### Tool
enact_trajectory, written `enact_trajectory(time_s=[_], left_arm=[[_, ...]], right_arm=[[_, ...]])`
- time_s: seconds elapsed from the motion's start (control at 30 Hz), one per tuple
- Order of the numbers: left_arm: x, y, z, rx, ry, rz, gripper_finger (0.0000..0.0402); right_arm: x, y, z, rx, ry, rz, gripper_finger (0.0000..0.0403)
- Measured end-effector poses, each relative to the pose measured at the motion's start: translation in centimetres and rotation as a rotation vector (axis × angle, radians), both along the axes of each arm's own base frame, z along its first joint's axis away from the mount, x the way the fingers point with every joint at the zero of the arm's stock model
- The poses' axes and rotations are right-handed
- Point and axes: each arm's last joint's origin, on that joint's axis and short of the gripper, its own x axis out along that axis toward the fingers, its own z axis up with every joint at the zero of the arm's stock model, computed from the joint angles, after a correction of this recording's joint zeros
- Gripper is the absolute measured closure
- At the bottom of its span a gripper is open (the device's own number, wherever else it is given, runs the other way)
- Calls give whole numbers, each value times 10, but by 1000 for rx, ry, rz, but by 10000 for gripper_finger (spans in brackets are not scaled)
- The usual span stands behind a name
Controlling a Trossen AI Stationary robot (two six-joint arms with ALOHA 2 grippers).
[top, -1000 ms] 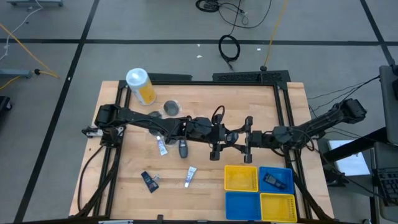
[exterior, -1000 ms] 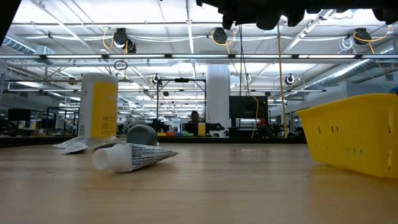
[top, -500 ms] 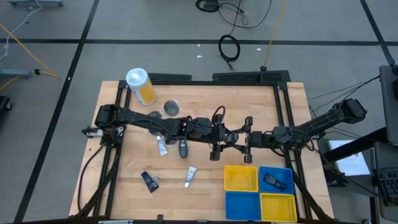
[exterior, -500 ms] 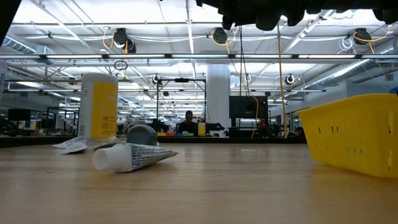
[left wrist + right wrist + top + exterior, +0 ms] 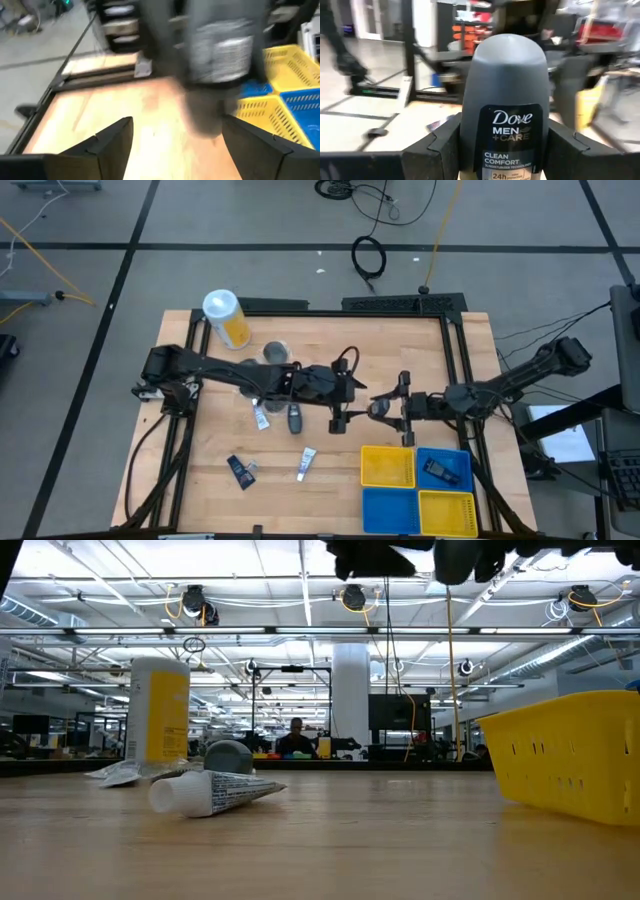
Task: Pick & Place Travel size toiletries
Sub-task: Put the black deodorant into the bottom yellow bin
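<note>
Handover mid-air over the table (image 5: 330, 340), just completed.
- The left arm has pulled back toward its own side since a second ago. The left gripper (image 5: 345, 393) has its fingers spread wide, is empty, and is now clear of the item. In the left wrist view its fingers (image 5: 112, 145) stand apart with nothing between them.
- The right gripper (image 5: 403, 408) is clamped on the dark oval bottle (image 5: 378, 408). In the right wrist view the bottle (image 5: 502, 100) sits upright between both pads, with the label readable.
- The bottle has shifted slightly toward the bins. It hangs above the table, near the yellow bin (image 5: 387, 466) and the blue bin (image 5: 443, 467), and is not yet over either.

The transfer looks done, so placing in a bin is next. Left on the table are a second dark bottle (image 5: 294, 418), two white tubes (image 5: 260, 415), a dark blue tube (image 5: 240, 470) and a grey jar (image 5: 275, 355).
</note>
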Motion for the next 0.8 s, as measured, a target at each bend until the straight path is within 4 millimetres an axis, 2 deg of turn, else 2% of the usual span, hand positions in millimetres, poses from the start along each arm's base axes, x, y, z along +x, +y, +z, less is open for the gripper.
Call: enact_trajectory(time_s=[0.13, 0.3, 0.43, 0.63, 0.8], left_arm=[[-7, -3, -1, -24, 63, 16, 90], [-10, -7, -6, -38, 128, 12, 96], [-12, -10, -8, -43, 153, 21, 104], [-13, -14, -9, -30, 154, 37, 108], [-13, -15, -9, -32, 152, 43, 106]], right_arm=[[-8, 5, -4, 74, 74, 43, 209], [-18, 19, -6, 161, 175, 109, 209], [-21, 34, 4, 192, 292, 145, 209], [-25, 58, 16, 226, 584, 170, 209], [-27, 83, 14, 355, 802, 253, 209]])
